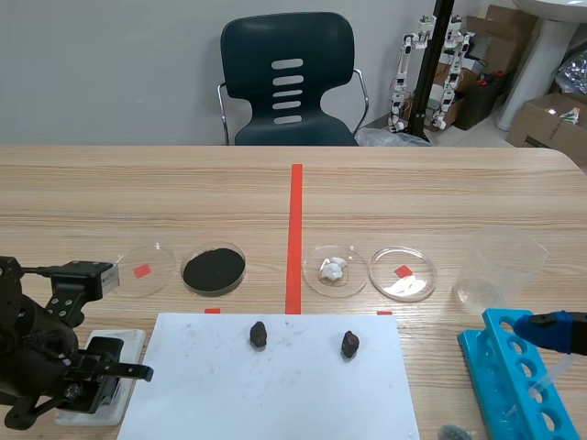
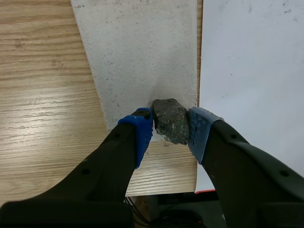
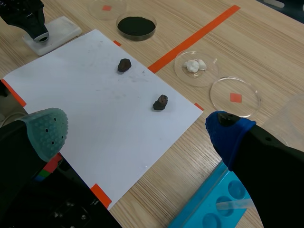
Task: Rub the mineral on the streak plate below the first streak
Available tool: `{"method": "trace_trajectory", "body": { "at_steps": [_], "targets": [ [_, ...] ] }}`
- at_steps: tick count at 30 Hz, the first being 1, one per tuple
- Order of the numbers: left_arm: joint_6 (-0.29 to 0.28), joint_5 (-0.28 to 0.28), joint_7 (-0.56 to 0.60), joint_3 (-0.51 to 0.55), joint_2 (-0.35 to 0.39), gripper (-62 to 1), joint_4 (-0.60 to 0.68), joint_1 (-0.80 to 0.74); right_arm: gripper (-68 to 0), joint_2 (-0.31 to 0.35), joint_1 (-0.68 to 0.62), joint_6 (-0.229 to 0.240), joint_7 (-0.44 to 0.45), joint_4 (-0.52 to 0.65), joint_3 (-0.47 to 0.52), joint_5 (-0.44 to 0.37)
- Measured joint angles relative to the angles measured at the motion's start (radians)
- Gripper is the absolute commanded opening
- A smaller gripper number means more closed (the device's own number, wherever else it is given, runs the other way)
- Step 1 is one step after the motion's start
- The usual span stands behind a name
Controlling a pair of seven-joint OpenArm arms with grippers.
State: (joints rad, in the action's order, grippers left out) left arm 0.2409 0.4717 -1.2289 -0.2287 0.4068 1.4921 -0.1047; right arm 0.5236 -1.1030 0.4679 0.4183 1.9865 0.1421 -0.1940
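We're at a pale wooden table (image 1: 440,192) with a strip of orange-red tape (image 1: 295,238) running down its middle. Behind it stands a dark chair (image 1: 288,78) against a grey wall, with cardboard boxes (image 1: 550,115) stacked in the far corner.

A big white sheet of paper (image 1: 275,385) lies between the two arms. Two dark stones (image 1: 259,334) sit on it, well ahead of the right end effector (image 3: 137,135). That one hangs to the right of the paper with its fingers spread wide and nothing between them. A blue rack (image 3: 223,199) is just beside it. Farther ahead are a dish of black powder (image 1: 214,269), a dish with white lumps (image 1: 335,269) and a clear cup (image 1: 500,266).

Now the left side. The left end effector (image 2: 170,126) is clamped on the mineral (image 2: 170,122), a dark grey speckled lump squeezed between the two blue pads. It sits right at the fingertips, over the near end of the white streak plate (image 2: 142,57). The plate's speckled face stretches away ahead of the fingers, and its edge lies alongside the paper.

The lump is chunky, about as broad as it is long, so a long axis is hard to call. Its wider end faces forward over the plate and the narrower end points back toward the wrist. I can't tell whether it is touching the plate.
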Motion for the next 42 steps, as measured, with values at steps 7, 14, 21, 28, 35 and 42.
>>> {"method": "trace_trajectory", "body": {
  "at_steps": [7, 14, 21, 28, 35, 42],
  "targets": [
    [0.029, -0.004, -0.011, 0.000, -0.008, -48.3, -0.033, 0.015, -7.1, 0.000, 0.000, 0.000, 0.000, 0.000, 0.000, 0.000],
    [0.029, -0.002, -0.005, 0.000, -0.008, -48.3, -0.037, 0.017, -7.1, 0.000, 0.000, 0.000, 0.000, 0.000, 0.000, 0.000],
    [-0.034, 0.069, 0.007, 0.012, 0.004, -48.3, -0.042, 0.016, -7.1, 0.000, 0.000, 0.000, 0.000, 0.000, 0.000, 0.000],
    [-0.043, 0.095, 0.011, 0.014, 0.011, -48.3, -0.046, 0.016, -7.1, 0.000, 0.000, 0.000, 0.000, 0.000, 0.000, 0.000],
    [-0.106, 0.188, 0.046, -0.002, -0.014, -48.3, -0.053, 0.013, -7.1, 0.000, 0.000, 0.000, 0.000, 0.000, 0.000, 0.000],
    [-0.022, 0.104, 0.039, -0.008, -0.031, -48.3, -0.050, 0.014, -7.1, 0.000, 0.000, 0.000, 0.000, 0.000, 0.000, 0.000]
  ]
}}
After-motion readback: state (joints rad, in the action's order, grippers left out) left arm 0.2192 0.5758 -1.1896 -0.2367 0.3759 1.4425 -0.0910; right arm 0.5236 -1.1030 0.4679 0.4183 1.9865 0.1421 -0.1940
